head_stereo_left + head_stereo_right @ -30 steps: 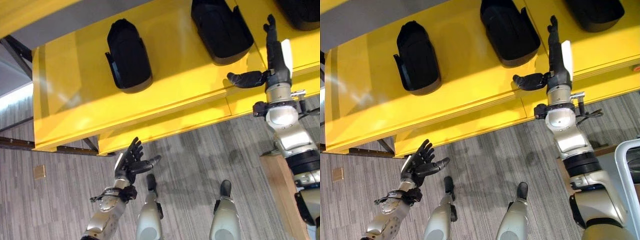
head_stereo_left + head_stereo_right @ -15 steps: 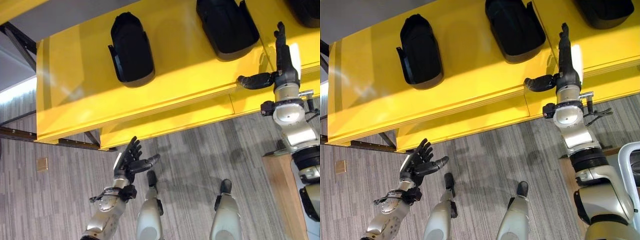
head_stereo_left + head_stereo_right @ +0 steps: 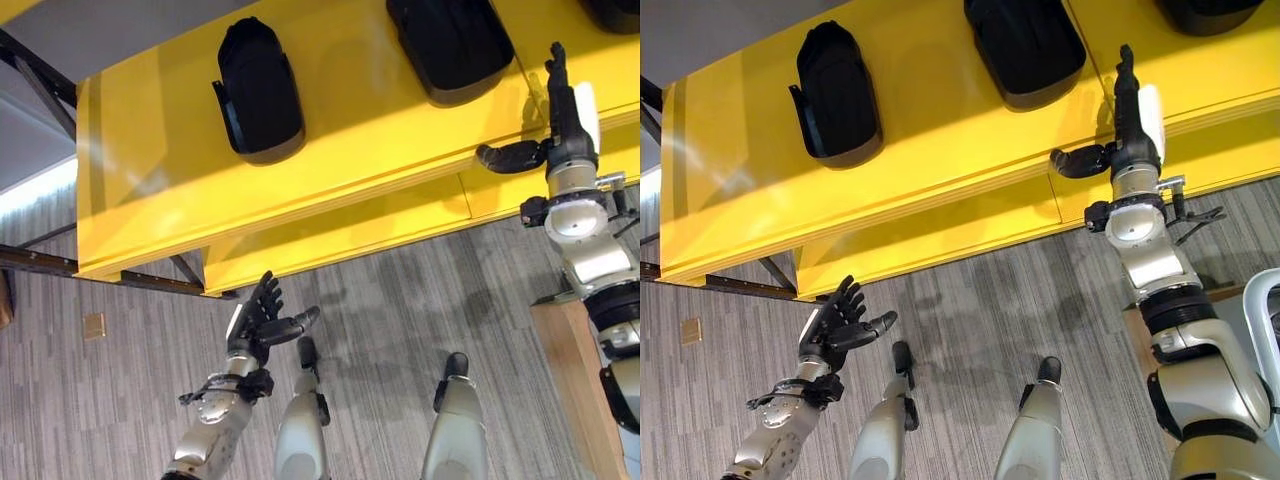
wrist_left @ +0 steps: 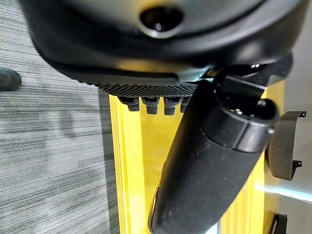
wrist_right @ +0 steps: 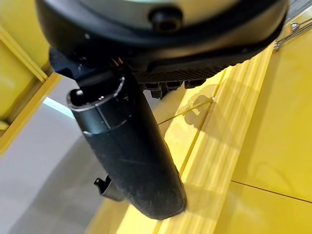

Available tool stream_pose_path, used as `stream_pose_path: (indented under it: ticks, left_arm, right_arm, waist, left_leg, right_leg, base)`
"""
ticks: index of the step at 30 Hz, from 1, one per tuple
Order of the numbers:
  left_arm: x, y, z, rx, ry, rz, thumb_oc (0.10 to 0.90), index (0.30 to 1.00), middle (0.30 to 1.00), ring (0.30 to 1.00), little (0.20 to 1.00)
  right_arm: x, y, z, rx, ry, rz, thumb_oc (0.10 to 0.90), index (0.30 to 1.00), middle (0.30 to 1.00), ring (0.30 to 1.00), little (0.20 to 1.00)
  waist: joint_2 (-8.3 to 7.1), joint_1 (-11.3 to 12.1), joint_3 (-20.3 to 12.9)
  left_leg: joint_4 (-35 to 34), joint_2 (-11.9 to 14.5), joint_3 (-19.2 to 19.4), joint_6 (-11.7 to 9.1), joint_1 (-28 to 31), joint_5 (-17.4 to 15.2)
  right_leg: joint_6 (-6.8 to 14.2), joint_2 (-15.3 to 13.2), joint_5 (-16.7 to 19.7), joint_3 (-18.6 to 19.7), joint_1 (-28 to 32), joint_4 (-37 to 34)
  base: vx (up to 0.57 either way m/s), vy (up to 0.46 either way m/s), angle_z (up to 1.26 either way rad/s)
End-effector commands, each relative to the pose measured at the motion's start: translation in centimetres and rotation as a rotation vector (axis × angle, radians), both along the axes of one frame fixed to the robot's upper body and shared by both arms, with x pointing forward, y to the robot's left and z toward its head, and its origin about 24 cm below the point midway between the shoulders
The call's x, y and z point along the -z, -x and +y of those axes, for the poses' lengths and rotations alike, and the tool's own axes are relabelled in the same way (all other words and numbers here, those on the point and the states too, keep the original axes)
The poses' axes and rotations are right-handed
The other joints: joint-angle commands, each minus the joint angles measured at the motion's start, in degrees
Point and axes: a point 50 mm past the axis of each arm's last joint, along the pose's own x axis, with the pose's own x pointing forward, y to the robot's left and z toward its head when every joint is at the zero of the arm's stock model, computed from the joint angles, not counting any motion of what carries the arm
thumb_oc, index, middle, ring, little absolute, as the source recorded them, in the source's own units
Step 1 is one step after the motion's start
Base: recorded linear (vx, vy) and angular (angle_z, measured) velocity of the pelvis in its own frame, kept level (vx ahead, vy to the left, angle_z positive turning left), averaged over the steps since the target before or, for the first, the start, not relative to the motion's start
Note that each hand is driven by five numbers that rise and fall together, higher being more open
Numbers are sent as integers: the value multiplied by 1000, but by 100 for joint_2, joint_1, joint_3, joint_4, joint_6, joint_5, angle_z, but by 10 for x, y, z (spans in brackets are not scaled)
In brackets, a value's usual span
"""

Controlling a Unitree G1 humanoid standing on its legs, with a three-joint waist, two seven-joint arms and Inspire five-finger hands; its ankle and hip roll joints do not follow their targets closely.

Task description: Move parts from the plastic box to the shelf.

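1. Looking down from the head views, you've got two black moulded parts already lying on the yellow shelf (image 3: 150, 190): one black part (image 3: 258, 92) toward the left, a second black part (image 3: 450, 45) further right, well apart from each other. A third dark shape sits at the top right corner, too cropped to call.
2. Your right hand (image 3: 555, 120) is up over the shelf's front edge, fingers straight, thumb stuck out sideways, holding nothing. It's just beside the second part, not touching it.
3. Your left hand (image 3: 258, 322) hovers low over the grey floor (image 3: 120, 400) in front of the shelf, fingers spread and relaxed, empty too.
4. Handling guess: these look like rigid hollow plastic shells, probably light for their bulk, with a smooth glossy skin that could slip under bare fingers. They shouldn't crush, but the little tabs along the side of the left one look snappable.
5. I'd say wrap the hand around the narrower rounded end or hook fingers over the open rim, and stay off those tabs.
6. A wooden surface (image 3: 570, 380) shows at the lower right by your right arm.
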Motion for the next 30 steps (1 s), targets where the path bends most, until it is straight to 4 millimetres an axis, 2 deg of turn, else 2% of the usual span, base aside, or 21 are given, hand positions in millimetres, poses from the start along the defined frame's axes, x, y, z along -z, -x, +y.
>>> stream_pose_path:
  ticks: [1,9,30]
  left_arm:
    - [-42,-12,8,-27,3,-227,900,1000,1000,1000,1000]
    - [-41,-12,9,-29,6,-224,900,1000,1000,1000,1000]
    - [-40,-15,7,-27,7,-223,900,1000,1000,1000,1000]
  right_arm:
    - [-97,9,24,-87,47,-308,900,1000,1000,1000,1000]
    - [-94,7,21,-81,44,-283,900,1000,1000,1000,1000]
    - [-104,5,16,-50,81,-280,900,1000,1000,1000,1000]
  waist:
    - [-440,98,166]
    - [-441,146,183]
    - [-509,226,217]
  left_leg:
    - [-416,40,-14,-874,668,-132]
    - [-416,16,-61,-881,606,-115]
    - [-416,1,-109,-878,512,-103]
  right_leg:
    - [-585,471,771,-562,468,-639]
    - [-578,446,783,-609,447,-636]
    - [-571,438,817,-676,376,-627]
  base:
    - [-17,6,3]
    - [-13,5,4]
    - [0,0,0]
